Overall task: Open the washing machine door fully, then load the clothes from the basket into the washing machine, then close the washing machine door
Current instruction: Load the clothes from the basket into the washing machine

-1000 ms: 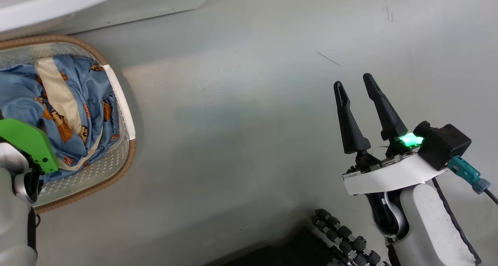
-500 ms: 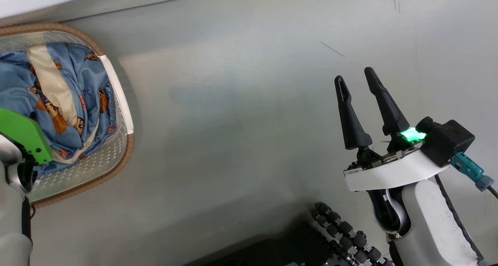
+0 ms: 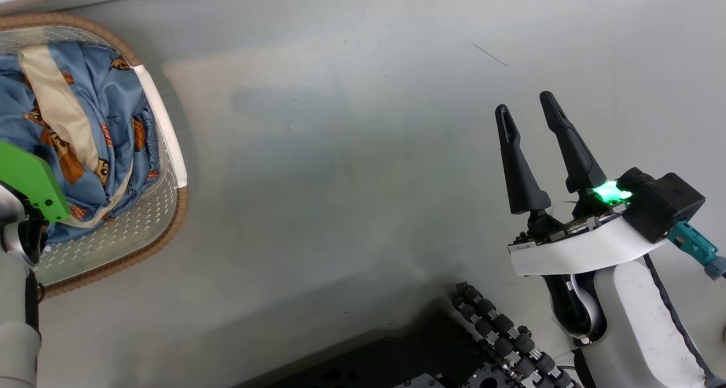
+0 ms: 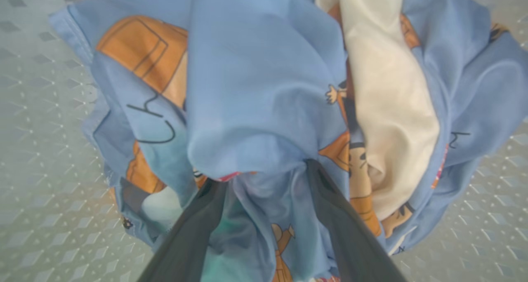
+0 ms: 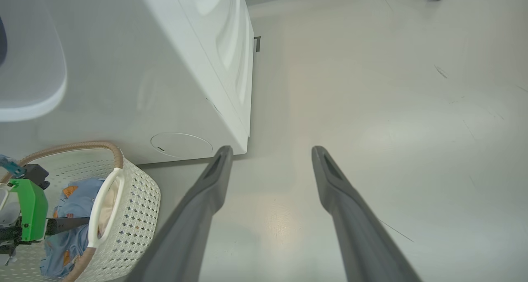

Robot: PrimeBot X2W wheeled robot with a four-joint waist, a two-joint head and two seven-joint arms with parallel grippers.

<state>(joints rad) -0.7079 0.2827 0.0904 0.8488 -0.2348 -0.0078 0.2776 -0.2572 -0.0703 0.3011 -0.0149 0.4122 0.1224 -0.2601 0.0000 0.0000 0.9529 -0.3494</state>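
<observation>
Inside the basket [image 3: 142, 235], reaching from its far edge almost to its near edge, lie the clothes [image 3: 108, 93] as one crumpled bundle. The bundle has no real front or tip. Its long axis follows the length of the basket, and the cream strip [image 3: 62, 116] shows it best, running from the far edge down toward the near right corner. The left gripper [image 4: 264, 175] is pushed into this bundle from above. Its fingers [image 4: 350, 240] stand apart, about as wide as those of the other arm, with a puckered fold between them. Their ends are covered by cloth, and I see no squeeze yet. The right gripper [image 3: 525, 104] is well apart from the basket, above the bare floor [image 3: 351, 178], with its fingers spread and holding nothing. The washing machine [image 5: 198, 67] stands just beside the far edge of the basket.

I think the main danger is a shallow grip. If the fingers close on only this puckered fold, it may slide out during the lift. If the bundle unrolls along its long axis, the hanging end could catch on the woven rim and pull the light basket up or tip it. It could also drag over the floor and stay outside the machine.
</observation>
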